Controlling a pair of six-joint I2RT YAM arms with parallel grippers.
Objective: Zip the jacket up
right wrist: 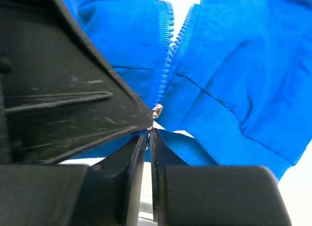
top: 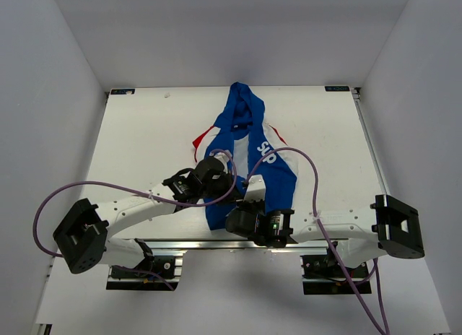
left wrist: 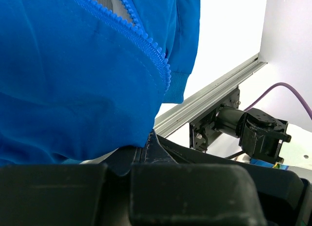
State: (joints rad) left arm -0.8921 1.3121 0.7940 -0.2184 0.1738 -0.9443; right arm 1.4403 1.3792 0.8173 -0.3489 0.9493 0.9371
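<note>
The right fingers (right wrist: 131,158), closest to the lens, are pressed almost together on the small silver zipper pull (right wrist: 157,109) at the bottom of the jacket (top: 249,144). The left fingers (left wrist: 161,150) pinch the blue hem just beside it. Above the pull, the zipper teeth (right wrist: 168,55) part into an open V. The jacket lies front-up mid-tabletop (top: 144,133), hood at the far side, hem toward the arms' bases.

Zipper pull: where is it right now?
In the right wrist view, the zipper pull sits at the jacket's bottom hem, held at the right gripper's fingertips.
</note>
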